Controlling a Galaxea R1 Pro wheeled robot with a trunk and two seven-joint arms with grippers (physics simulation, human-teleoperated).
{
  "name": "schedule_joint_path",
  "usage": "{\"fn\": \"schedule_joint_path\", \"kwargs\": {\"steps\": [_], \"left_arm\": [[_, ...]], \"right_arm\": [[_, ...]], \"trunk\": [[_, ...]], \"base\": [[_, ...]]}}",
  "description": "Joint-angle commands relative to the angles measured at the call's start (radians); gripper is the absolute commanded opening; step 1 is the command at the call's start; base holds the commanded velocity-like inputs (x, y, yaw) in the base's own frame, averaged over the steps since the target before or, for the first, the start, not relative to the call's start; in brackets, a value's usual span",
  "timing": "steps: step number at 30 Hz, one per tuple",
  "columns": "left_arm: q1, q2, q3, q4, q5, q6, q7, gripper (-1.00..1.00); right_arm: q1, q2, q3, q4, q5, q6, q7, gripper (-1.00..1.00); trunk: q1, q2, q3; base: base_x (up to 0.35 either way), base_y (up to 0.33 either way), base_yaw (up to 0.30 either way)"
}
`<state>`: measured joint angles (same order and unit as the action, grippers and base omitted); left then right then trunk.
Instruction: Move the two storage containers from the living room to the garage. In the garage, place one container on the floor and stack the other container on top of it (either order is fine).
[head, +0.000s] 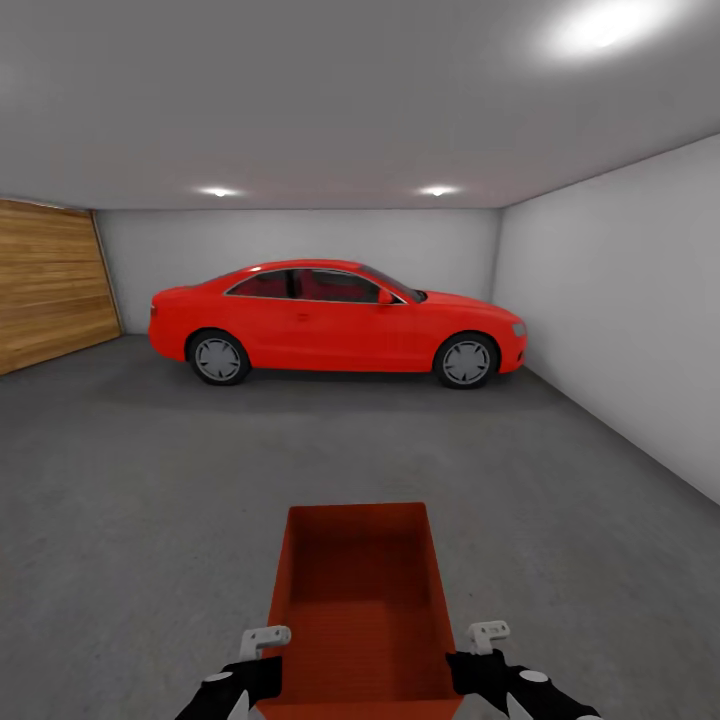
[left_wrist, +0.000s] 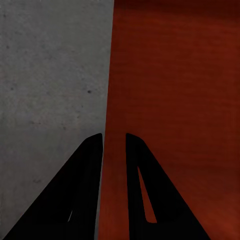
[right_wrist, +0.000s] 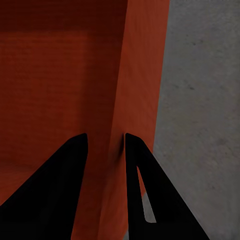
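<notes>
Head view shows the orange-red bin, long axis pointing ahead toward the red car, its side walls clamped by the left gripper and right gripper.

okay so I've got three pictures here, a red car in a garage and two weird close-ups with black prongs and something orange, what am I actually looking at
These are simulator renders from a wheeled robot with two arms. The big picture comes from a camera on its head, looking forward into a garage: a red car stands on the grey concrete floor, with a wooden door to the side.

Low in that picture, the robot carries an orange-red storage container, an open-topped bin, between its two arms.

The close-ups come from cameras near each gripper. The black prongs are the gripper's two fingers. The left gripper straddles one side wall of the bin, one finger inside and one outside. The right gripper pinches the opposite wall the same way. The grey beside the orange is the floor beneath.
</notes>
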<state>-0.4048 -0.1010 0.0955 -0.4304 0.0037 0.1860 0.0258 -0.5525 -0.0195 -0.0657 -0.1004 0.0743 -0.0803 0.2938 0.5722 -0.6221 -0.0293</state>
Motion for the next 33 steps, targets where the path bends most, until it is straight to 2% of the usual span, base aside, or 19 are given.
{"fn": "schedule_joint_path", "kwargs": {"steps": [1, 9, 33], "left_arm": [[0.0, -0.002, -0.019, -0.006, 0.013, 0.006, 0.003, -1.0], [0.0, -0.003, -0.019, -0.005, 0.012, 0.006, 0.004, -1.0], [0.0, -0.002, -0.019, -0.005, 0.012, 0.006, 0.005, -1.0]], "right_arm": [[-0.001, 0.007, -0.017, 0.004, 0.015, 0.063, 0.008, -1.0], [-0.001, 0.007, -0.017, 0.004, 0.015, 0.063, 0.008, -1.0], [-0.001, 0.007, -0.017, 0.004, 0.015, 0.063, 0.01, -1.0]], "trunk": [[0.0, -0.002, -0.002], [0.0, -0.002, -0.002], [0.0, -0.002, -0.002]], "base": [[0.0, 0.0, 0.0], [0.106, 0.0, 0.0], [0.32, 0.0, 0.0]]}}
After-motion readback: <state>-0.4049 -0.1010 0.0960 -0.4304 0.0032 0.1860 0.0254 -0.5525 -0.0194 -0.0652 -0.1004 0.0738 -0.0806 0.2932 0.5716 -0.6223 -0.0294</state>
